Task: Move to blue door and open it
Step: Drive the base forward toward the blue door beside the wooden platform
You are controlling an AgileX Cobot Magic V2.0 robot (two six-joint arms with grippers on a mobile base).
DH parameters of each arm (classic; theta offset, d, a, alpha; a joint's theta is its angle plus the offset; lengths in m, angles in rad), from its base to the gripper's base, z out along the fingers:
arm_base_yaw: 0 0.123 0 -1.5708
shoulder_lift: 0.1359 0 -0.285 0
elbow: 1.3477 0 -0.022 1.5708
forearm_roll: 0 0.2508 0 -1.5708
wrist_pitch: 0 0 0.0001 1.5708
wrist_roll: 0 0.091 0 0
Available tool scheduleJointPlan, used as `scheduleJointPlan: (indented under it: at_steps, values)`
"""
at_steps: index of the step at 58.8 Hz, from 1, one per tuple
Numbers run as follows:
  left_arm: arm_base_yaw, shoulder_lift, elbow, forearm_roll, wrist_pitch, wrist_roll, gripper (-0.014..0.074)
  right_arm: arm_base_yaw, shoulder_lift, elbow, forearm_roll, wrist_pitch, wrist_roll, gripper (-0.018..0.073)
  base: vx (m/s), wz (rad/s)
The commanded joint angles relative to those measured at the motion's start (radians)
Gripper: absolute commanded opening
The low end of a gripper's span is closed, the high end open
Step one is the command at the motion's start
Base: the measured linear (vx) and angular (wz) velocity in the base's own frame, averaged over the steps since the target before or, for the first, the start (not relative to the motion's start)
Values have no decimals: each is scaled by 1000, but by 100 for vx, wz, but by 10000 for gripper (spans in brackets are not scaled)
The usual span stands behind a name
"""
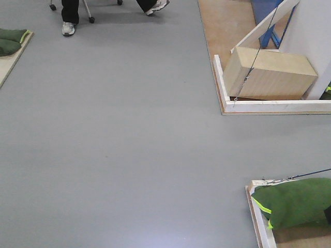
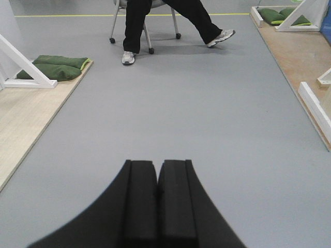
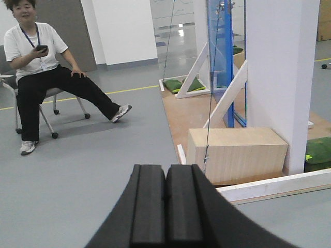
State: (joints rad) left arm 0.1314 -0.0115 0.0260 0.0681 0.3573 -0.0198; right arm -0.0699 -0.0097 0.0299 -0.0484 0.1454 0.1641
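From my right wrist the blue door (image 3: 220,57) is only a narrow edge-on strip. Its top runs off the picture, its foot is hidden behind the white brace (image 3: 227,97) and the wooden box (image 3: 235,152), and its handle is too small to make out. The seated person (image 2: 155,20) is cut off above the lap by my left wrist picture's top edge. My left gripper (image 2: 158,170) and right gripper (image 3: 165,173) run off the bottom edges.
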Motion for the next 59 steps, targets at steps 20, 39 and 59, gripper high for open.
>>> scheduleJointPlan:
  at_steps: [20,39,59]
  values:
    - [-5,-17,-28,-3,-78,-7,73,-2,-16,1,-3,-83,-5,8,0,-1]
    - [-4,-18,-27,-3,-77,-7,73,-3,-16,1,-3,-83,-5,8,2,0]
    - [-3,-17,-27,-3,-77,-7,73,-2,-17,1,-3,-83,-5,8,6,-2]
